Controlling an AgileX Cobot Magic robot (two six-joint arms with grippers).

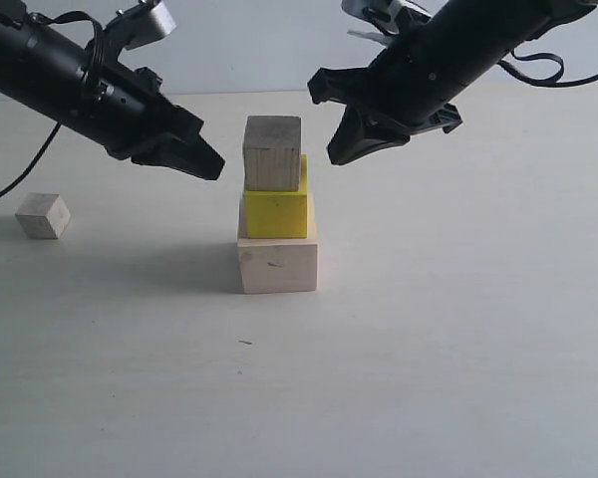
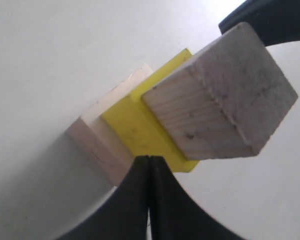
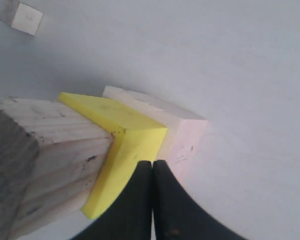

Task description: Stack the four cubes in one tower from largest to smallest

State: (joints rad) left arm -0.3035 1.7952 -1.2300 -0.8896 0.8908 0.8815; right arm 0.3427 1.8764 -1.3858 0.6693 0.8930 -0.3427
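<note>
- Left gripper (image 1: 215, 167) was pressed together, empty, arm slanting down just left of brownish cube (image 1: 272, 152).
- Right gripper (image 1: 337, 155) was pressed together too, slanting down just right.

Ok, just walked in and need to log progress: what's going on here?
A two-armed robot is stacking cubes. Three are up: the large pale cube at the bottom, the yellow cube on it, the brownish cube on top. The smallest cube sits apart on the table, on the left arm's side. The left gripper and right gripper hang shut and empty either side of the top cube.
</note>
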